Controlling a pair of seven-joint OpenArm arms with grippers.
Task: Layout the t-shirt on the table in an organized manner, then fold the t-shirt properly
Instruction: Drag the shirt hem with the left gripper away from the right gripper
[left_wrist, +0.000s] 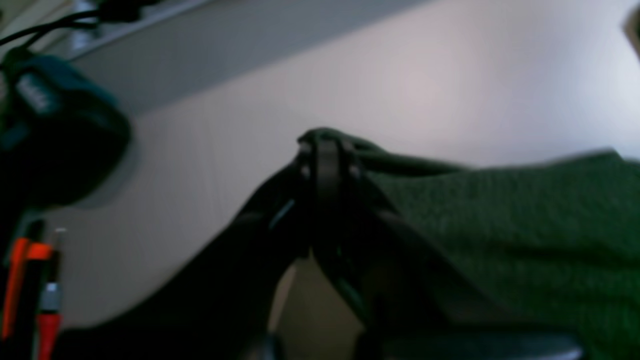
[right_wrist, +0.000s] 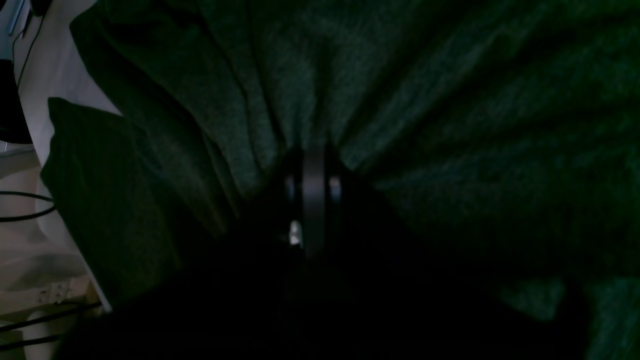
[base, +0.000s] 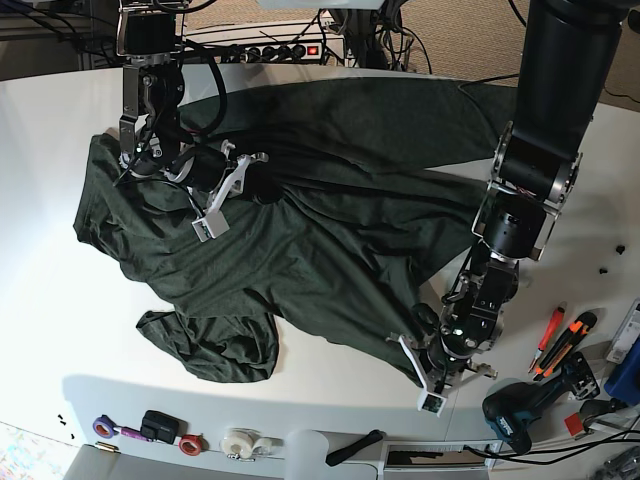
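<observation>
Now my left pincer (base: 428, 372) pinches the shirt (base: 330, 240) hem at lower right, my right pincer (base: 262, 192) grips cloth upper left, to spread it across the tabletop (base: 40, 150).

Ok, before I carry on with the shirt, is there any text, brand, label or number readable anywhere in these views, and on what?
None can be read in any view.
Teal power tool: a pale label patch, too blurred to read.
Power strip: only a red light, no legible marking.
Orange-handled cutters: no print readable at this size.
T-shirt: plain dark green, no print or tag showing.
</observation>
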